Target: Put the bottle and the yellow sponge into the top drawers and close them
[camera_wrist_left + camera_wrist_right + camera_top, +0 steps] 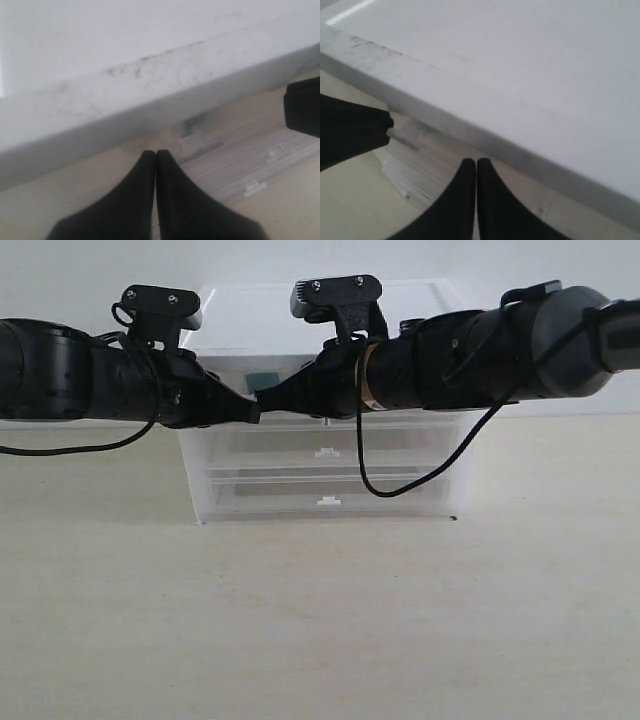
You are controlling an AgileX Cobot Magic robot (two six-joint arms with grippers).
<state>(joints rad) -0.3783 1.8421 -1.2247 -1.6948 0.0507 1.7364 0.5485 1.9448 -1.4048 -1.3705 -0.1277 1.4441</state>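
Observation:
The white-topped cabinet (320, 315) stands at the back of the table, and both arms reach in front of its top drawers (225, 375). My left gripper (250, 412) (156, 152) is shut and empty, its tips at the front of the top row. My right gripper (272, 400) (476, 161) is also shut and empty, almost touching the left one near the middle. A teal patch, the bottle (263, 380), shows through the translucent drawer front just above the tips. The yellow sponge is hidden.
Two wider drawers with white tab handles (327, 451) (328, 500) sit closed below the top row. The cabinet's white top (150, 60) (520, 65) looms close over both wrist cameras. A black cable (400, 485) hangs from the right arm in front of the drawers.

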